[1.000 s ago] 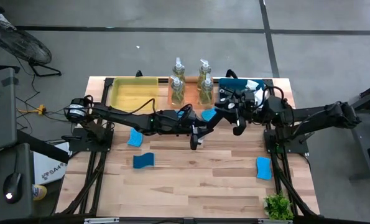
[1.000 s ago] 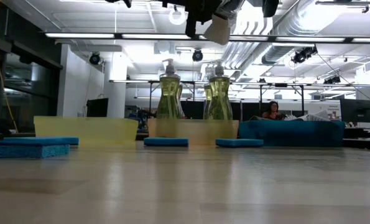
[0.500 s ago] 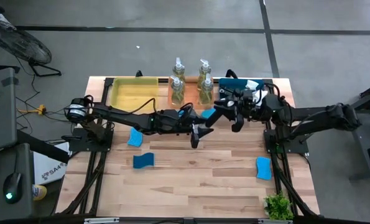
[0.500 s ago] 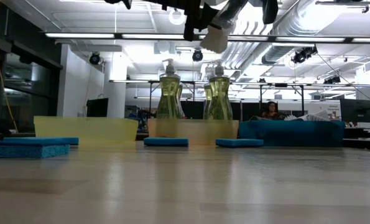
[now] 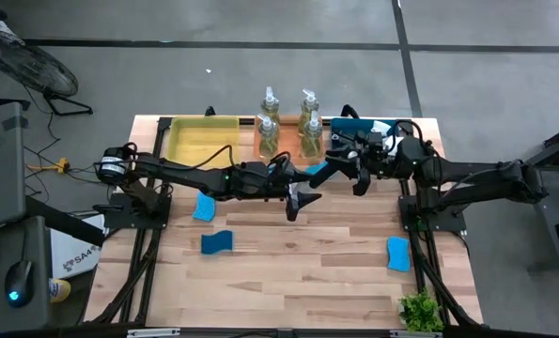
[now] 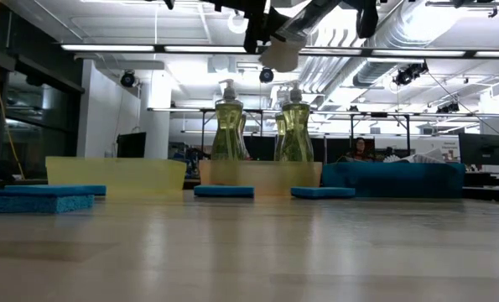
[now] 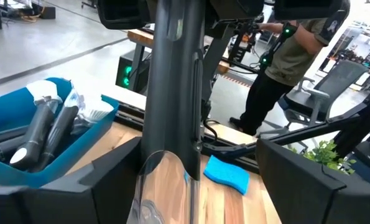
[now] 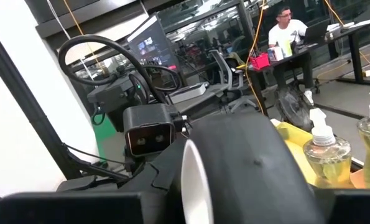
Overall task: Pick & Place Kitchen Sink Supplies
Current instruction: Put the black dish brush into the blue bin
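Four soap bottles (image 5: 287,123) in the middle tray (image 5: 257,148), between two other trays; sponges (image 5: 217,242) scattered in front.

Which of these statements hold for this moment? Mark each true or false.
1. Four clear pump bottles of yellowish soap stand between the yellow tray and the blue tray. True.
2. The dark-handled dish brush with a white head lies flat on the table. False: the right gripper holds it in the air, and the left gripper is open around its handle.
3. The blue tray holds more dish brushes. True.
4. The small green plant sits in the yellow tray. False: it stands at the table's near right corner.
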`<action>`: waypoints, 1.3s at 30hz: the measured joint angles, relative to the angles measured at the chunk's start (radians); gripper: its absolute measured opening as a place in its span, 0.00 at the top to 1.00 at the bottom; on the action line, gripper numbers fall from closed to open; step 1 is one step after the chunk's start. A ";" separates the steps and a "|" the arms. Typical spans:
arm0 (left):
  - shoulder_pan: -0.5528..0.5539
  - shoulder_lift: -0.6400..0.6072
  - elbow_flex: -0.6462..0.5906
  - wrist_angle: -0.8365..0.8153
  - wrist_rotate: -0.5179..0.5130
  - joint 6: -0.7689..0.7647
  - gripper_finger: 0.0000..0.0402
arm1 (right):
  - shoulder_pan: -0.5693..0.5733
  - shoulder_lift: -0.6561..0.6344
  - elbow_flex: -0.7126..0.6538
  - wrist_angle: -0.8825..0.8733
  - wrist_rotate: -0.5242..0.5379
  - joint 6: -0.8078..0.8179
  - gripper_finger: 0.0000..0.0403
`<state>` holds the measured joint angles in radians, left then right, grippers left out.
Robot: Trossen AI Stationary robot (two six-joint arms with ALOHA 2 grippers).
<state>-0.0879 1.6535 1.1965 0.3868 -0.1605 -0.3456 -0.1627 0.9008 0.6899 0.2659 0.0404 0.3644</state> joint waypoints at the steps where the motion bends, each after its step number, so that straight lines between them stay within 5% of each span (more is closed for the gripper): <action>1: 0.000 -0.001 0.000 -0.001 0.001 -0.001 0.24 | 0.000 0.001 0.000 0.002 -0.001 -0.001 0.77; 17: 0.010 -0.016 0.001 -0.044 -0.067 -0.005 0.15 | -0.003 0.002 -0.001 -0.005 0.037 -0.016 0.77; 29: 0.007 -0.156 0.002 -0.290 -0.213 0.053 0.15 | -0.005 0.002 -0.003 -0.155 0.097 0.020 0.77; 39: 0.008 -0.391 0.002 -0.666 -0.318 0.001 0.15 | -0.003 -0.088 -0.002 -0.334 0.214 0.089 0.77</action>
<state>-0.0803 1.2630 1.1980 -0.2788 -0.4781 -0.3442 -0.1658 0.8125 0.6877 -0.0676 0.2541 0.4531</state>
